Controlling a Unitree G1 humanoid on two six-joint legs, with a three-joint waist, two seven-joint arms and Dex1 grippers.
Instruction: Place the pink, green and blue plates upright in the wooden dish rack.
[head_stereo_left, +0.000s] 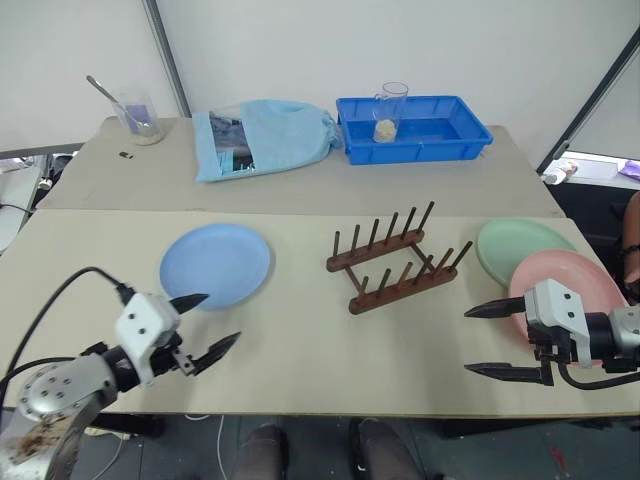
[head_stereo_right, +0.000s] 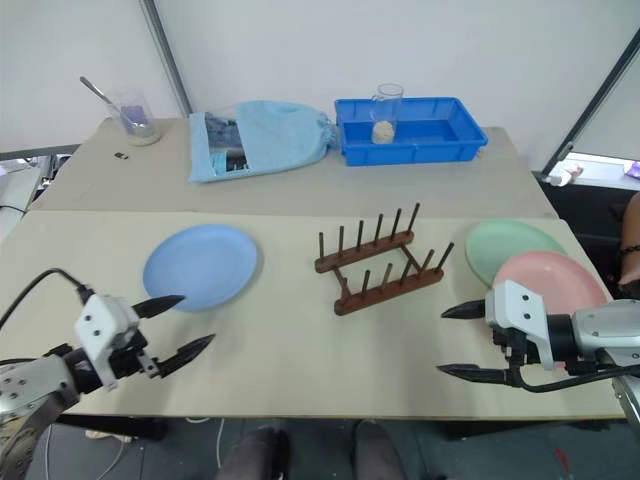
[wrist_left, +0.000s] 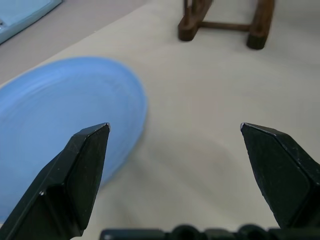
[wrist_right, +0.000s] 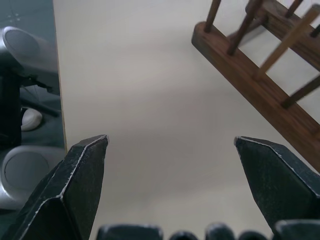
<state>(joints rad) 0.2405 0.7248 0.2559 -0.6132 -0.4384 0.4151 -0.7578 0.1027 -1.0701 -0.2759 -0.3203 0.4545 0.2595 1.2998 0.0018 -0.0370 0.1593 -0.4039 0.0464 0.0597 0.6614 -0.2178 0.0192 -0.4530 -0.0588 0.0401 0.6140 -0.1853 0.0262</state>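
A small dark brown wooden dish rack (head_stereo_left: 395, 262) with 2 rows of upright pegs is seen at the centre of the beige table (head_stereo_left: 300, 350), and no plate has yet been stood in it. From the rack, the round light blue plastic plate (head_stereo_left: 216, 264) is found lying flat at 9 o'clock, well apart. The round mint green plastic plate (head_stereo_left: 520, 248) lies flat at 3 o'clock, and the round pale pink plastic plate (head_stereo_left: 565, 290) is laid partly over its near edge, at about 4 o'clock.

The left gripper (head_stereo_left: 212, 322) is moving just beside the near edge of the light blue plate, its 2 black fingers spread wide and nothing gripped. In the left wrist view the plate is seen off to one side of the fingers, not between them. The right gripper (head_stereo_left: 505, 340) is held beside the pink plate, fingers likewise spread wide and empty, aimed across the table toward the rack.

The task is judged not yet begun: each arm is near the plate on its own side, the left one moving past it. Since the plates lie flat, an edge grip is likely to be awkward, and the overlapped pink plate should probably be taken before the green.

At 12 o'clock, on the far table, a bright blue rectangular plastic tray (head_stereo_left: 455, 140) and a light blue cloth bag (head_stereo_left: 275, 135) are left aside.
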